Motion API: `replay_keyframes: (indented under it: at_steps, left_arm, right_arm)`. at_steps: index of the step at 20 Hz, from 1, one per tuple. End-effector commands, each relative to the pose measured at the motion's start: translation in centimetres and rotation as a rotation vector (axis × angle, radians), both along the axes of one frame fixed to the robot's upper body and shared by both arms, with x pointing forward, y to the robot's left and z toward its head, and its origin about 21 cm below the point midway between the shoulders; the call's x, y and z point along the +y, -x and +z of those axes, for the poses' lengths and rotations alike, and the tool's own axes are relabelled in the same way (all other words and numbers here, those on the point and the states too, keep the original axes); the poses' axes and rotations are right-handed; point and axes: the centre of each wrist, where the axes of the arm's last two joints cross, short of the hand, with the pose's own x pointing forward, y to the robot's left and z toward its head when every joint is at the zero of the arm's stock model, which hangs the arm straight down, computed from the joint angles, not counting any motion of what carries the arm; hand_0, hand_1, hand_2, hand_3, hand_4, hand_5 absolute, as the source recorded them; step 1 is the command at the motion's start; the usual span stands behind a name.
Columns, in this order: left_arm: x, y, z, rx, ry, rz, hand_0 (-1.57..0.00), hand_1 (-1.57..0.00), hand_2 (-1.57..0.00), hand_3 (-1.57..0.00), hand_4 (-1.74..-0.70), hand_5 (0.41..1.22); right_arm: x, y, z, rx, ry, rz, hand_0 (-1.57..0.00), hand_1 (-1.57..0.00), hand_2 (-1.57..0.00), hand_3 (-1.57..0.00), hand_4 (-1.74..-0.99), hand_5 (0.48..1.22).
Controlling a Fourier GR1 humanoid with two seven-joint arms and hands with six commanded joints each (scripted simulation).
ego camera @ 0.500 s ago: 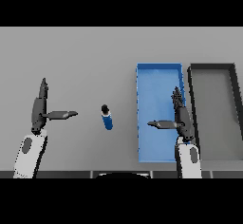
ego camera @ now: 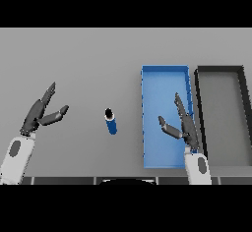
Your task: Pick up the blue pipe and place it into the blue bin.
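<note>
The blue pipe (ego camera: 111,122) is a short blue cylinder with a dark end cap, lying on the grey table a little left of centre. Right of it stands the blue bin (ego camera: 165,76), long and shallow, with nothing inside. My right hand (ego camera: 185,125) hovers over the bin's right half, fingers straight and thumb spread, holding nothing. My left hand (ego camera: 38,115) is at the left of the table, well to the left of the pipe, also open with its thumb pointing toward the pipe.
A dark grey bin (ego camera: 220,70) stands directly right of the blue bin, its walls almost touching it. Bare grey table stretches across the far half and between my left hand and the pipe.
My right hand has tilted, its thumb swinging up and to the right over the blue bin. My left hand has turned slightly clockwise. The pipe has not moved.
</note>
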Motion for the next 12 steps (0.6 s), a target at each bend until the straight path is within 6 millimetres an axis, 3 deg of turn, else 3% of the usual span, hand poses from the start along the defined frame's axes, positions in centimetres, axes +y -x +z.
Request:
replay_keyframes:
  at_steps: [1,7,12]
  left_arm:
    - [0.0,-0.1,0.0,0.003,-0.003,-0.030,0.00,0.00,0.00,0.00,-1.08,0.588]
    - [0.5,0.8,0.2,0.015,0.004,-0.150,0.00,0.00,0.00,0.00,-1.09,0.596]
    - [-2.6,2.6,-0.1,0.079,0.022,-0.339,0.00,0.00,0.00,0.00,-1.12,0.514]
  right_arm:
    - [0.1,0.0,0.2,0.006,0.021,0.004,0.00,0.00,0.00,0.00,-1.223,0.620]
    - [0.1,0.3,0.6,0.012,0.069,-0.011,0.00,0.00,0.00,0.00,-1.186,0.598]
    - [0.5,0.1,0.3,0.017,0.068,0.011,0.00,0.00,0.00,0.00,-1.205,0.611]
